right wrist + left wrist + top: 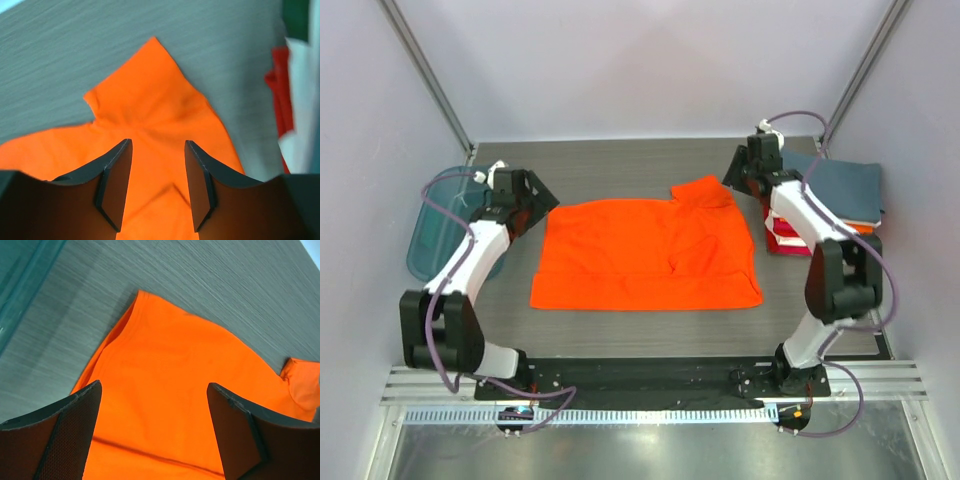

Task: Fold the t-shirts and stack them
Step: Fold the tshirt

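Note:
A bright orange t-shirt [645, 255] lies spread, partly folded, in the middle of the table; it also shows in the left wrist view [165, 390] and the right wrist view [150, 120]. My left gripper [532, 200] hovers open and empty above its far left corner. My right gripper [745, 170] hovers open and empty above its far right sleeve. A stack of folded shirts [840, 205] sits at the right, slate blue-grey on top with white, orange and crimson edges below.
A translucent teal plastic tub [430, 225] stands at the left table edge, beside the left arm; its wall shows in the left wrist view [22, 275]. The folded stack's crimson and white edges show at the right of the right wrist view [292, 115].

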{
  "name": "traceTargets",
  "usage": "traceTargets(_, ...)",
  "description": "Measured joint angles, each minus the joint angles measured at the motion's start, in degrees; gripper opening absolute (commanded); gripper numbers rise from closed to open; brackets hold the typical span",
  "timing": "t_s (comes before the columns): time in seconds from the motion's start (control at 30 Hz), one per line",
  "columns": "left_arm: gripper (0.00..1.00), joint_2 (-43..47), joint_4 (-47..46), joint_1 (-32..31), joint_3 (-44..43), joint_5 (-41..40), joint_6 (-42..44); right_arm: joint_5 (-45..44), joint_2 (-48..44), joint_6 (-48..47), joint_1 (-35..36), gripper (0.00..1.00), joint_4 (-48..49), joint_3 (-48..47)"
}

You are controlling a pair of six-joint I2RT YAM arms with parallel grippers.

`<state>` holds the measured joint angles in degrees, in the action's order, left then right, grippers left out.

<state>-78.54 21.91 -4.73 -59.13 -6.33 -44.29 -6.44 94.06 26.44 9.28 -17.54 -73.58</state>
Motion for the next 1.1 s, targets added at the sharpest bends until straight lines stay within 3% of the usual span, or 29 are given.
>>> traceTargets(0.3,0.82,-16.2,-3.4,0.0,-10.8,-0.1,-0.3,-0.3,26.1,-3.4,0.1,0.52,-1.7,-22.3)
traceTargets(0.53,0.82,-23.9,-4.3,0.0,-16.8,-0.6,-0.3,-2.1,40.0,-5.7,0.3,0.51,-5.5,-37.8)
traceTargets(0.87,0.81,-30.3,-4.5,0.0,-20.8,-1.9,0.1,-2.0,44.5,-6.5,0.9,0.48,-7.8,-43.3)
traceTargets(1.1,0.78,-32.8,-4.2,0.0,-22.3,-4.0,1.6,-3.5,45.5,-6.9,2.7,0.32,-8.1,-43.3)
